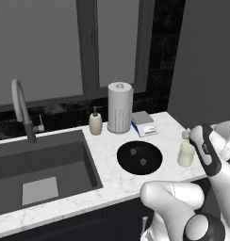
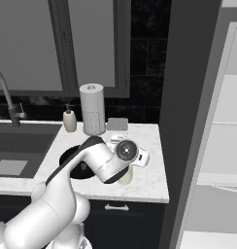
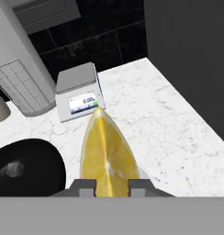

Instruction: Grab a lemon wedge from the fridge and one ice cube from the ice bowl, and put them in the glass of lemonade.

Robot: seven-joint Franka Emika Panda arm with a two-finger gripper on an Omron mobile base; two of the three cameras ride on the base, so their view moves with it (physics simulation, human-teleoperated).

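In the hand view my gripper (image 3: 111,185) is shut on the bright yellow lemon wedge (image 3: 104,149), which stands point-up between the fingertips. In the left base view the gripper (image 1: 186,134) hangs just above the glass of lemonade (image 1: 185,154), near the counter's right end. The black ice bowl (image 1: 124,158) lies left of the glass with two ice cubes (image 1: 143,162) in it; its edge and one cube (image 3: 13,169) appear at the lower left of the hand view. In the right base view the fridge (image 2: 186,97) stands to the right with white shelves (image 2: 222,146) exposed, and my arm covers most of the glass (image 2: 126,177).
A white paper-towel roll (image 1: 119,107), a beige soap bottle (image 1: 95,122) and a small digital scale (image 1: 144,124) stand along the back of the marble counter. The grey sink (image 1: 41,169) with its faucet (image 1: 21,109) is to the left. The fridge wall (image 1: 201,61) bounds the counter's right end.
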